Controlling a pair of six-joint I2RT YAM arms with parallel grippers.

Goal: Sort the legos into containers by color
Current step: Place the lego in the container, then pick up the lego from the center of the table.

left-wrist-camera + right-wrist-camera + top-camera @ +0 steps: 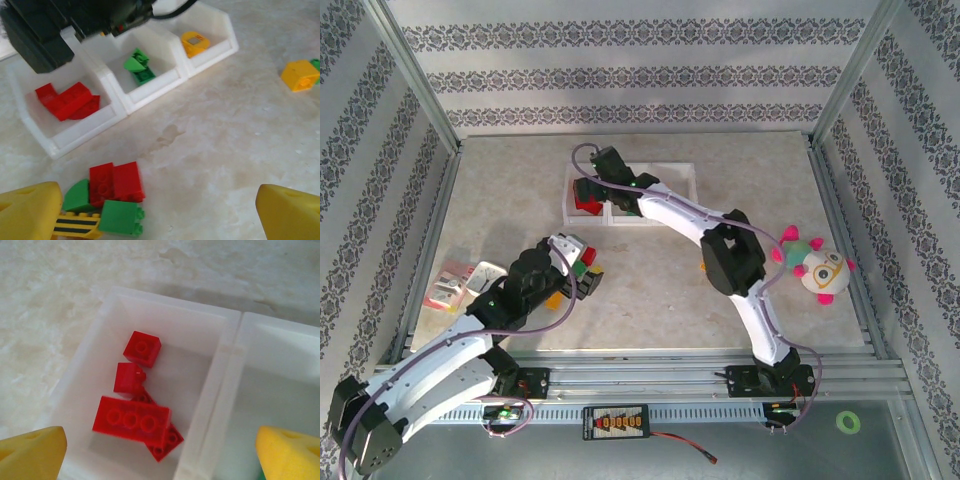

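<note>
At the far left of the table [660, 300], close to the side wall, a flat red-and-white packet [455, 285] is seen lying. Just to its right the left gripper [160, 215] is held well above the tabletop. Its yellow fingertips [30, 210] are spread fully apart and nothing is gripped between them.

Just ahead of those fingertips, nearer the left one, a small cluster of loose legos [112, 197] is found on the table. Two red bricks are set side by side. A rounded green piece touches them on the left and a green brick touches them on the near side. A yellow-and-black striped piece is tucked against the near-left edge. Farther right, well apart from that cluster, a yellow brick [300, 75] is seen on the bare surface, with a green one [316, 64] just beside it, cut off by the frame's edge.

Beyond the cluster the containers [80, 132] are set in one joined row. Red bricks [131, 419] are held in the left bin, green pieces [137, 67] in the middle bin and an orange-yellow piece [195, 42] in the right bin.

The right gripper [160, 450] is poised above the left bin with its fingers parted wide, and no brick is clasped. Four red bricks are seen on the bin floor beneath it, the long one resting partly on another.

At the right of the table, well apart from the containers, a pink-and-teal plush toy [815, 265] is seen lying.
</note>
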